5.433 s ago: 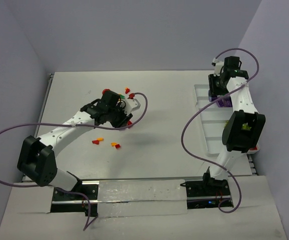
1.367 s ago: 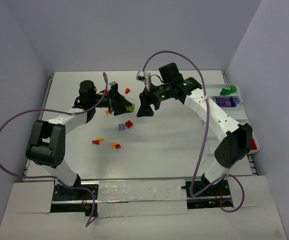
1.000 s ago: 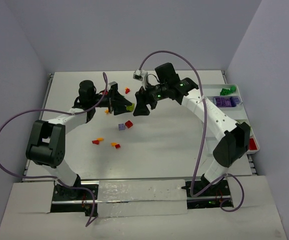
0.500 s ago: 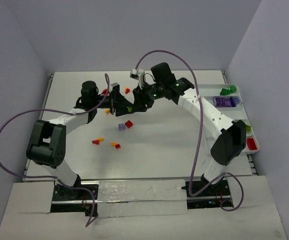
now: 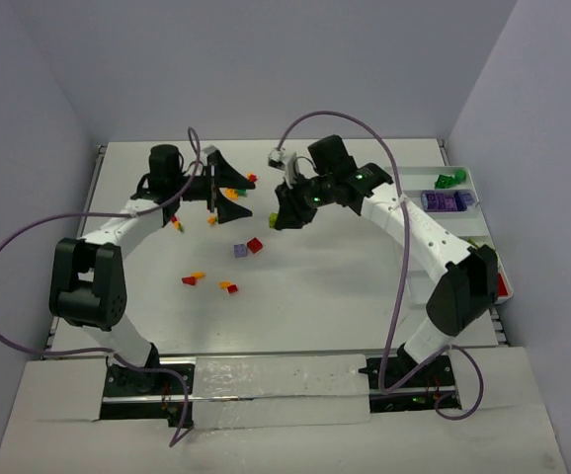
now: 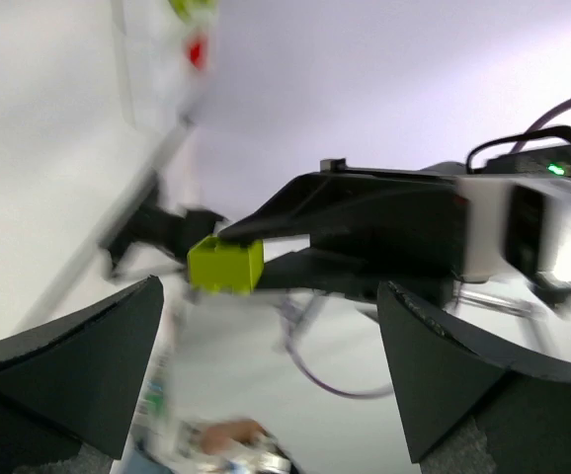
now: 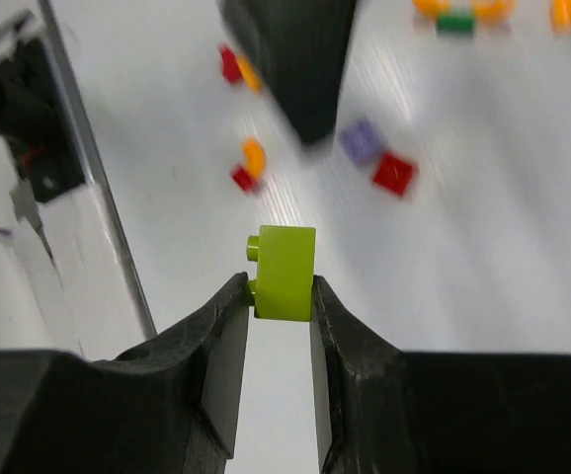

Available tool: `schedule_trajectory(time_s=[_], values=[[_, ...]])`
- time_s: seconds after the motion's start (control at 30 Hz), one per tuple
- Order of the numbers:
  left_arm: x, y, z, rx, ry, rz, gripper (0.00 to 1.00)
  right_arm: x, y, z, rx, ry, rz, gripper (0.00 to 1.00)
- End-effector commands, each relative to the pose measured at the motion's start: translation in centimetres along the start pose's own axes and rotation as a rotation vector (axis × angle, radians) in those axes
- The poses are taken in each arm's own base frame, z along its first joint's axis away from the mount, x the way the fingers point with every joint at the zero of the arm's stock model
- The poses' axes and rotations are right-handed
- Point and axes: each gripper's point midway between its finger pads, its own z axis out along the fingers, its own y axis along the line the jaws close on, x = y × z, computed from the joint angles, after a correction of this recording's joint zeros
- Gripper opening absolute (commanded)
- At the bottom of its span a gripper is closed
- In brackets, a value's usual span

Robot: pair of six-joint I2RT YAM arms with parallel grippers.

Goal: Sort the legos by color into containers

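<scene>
Fig. Lime brick (image 7: pixel 285 269) held in the air between my two arms.
My right gripper (image 7: pixel 281 288) pinches the brick above the table (image 5: pixel 325 286); my left gripper (image 5: pixel 234 195) faces it close by, jaws spread wide. Below lie loose bricks (image 5: pixel 255 244); the tray (image 5: pixel 474 185) sits at the right edge.

A lime-yellow brick (image 7: pixel 284 259) hangs above the table (image 5: pixel 335 286), pinched by its sides in the jaws of the right gripper (image 7: pixel 278 288), studs sideways. Loose on the table lie a purple brick (image 5: pixel 240 251) that seems to touch a red brick (image 5: pixel 255 244), with small red and orange bricks (image 5: pixel 193 279) nearer. The white tray (image 5: pixel 471 176) at the right edge holds green bricks (image 5: pixel 448 179) in its far compartment and purple bricks (image 5: pixel 447 200) in the next.
</scene>
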Motion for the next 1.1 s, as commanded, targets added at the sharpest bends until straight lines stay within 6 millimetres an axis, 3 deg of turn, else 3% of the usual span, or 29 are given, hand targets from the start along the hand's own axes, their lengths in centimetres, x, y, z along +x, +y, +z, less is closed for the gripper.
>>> schedule_trajectory(time_s=[0.0,0.13,0.3,0.4,0.5,0.6,0.87,1.07], values=[[-4.5,-0.4,-3.2,-0.266,-0.267,0.435,0.99,5.5,-4.9,-7.0,0.220,0.052,0.064,0.00],[-6.6,1.0,-5.0,-0.557,-0.384,0.691,0.99,14.3,-11.4,-14.8,0.472,0.187,0.256,0.00],[-7.3,2.9,-5.8,-0.788,-0.407,0.889,0.99,23.4,-14.7,-22.9,0.669,0.382,0.423,0.00],[-7.3,4.1,-6.1,-0.840,-0.360,0.944,0.99,26.7,-16.2,-25.5,0.720,0.486,0.501,0.00],[-7.2,4.4,-6.2,-0.842,-0.344,0.986,0.99,28.2,-18.0,-26.4,0.732,0.544,0.564,0.00],[-6.9,4.9,-6.1,-0.837,-0.311,1.000,0.99,28.8,-18.8,-25.9,0.710,0.562,0.604,0.00],[-6.9,6.8,-6.5,-0.889,-0.251,1.011,0.99,29.2,-20.1,-22.4,0.609,0.568,0.666,0.02],[-7.0,8.2,-6.5,-0.901,-0.219,0.980,0.99,29.6,-20.5,-20.5,0.570,0.586,0.685,0.10]])
